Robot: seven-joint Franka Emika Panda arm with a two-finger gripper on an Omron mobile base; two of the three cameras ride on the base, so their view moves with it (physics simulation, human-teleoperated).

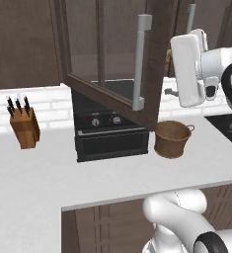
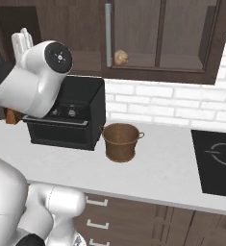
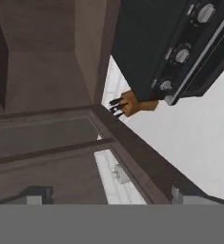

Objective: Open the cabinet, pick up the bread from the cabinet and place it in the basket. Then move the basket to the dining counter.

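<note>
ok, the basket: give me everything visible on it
The basket is small, round, brown and woven-looking, bucket-shaped and tapering to its base, with small loop handles at the rim. It stands upright and looks empty on the white worktop, just right of the black countertop oven, below the cabinet. Nothing grips it.

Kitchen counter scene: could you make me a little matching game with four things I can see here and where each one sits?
Things:
1. bread
2. basket
3. knife block
4. cabinet door

Places or states:
a. swung open over the black oven
b. on the white worktop, right of the black oven
c. on the shelf inside the wall cabinet
d. on the white worktop, left of the black oven

Pairs: 1-c, 2-b, 3-d, 4-a
</note>
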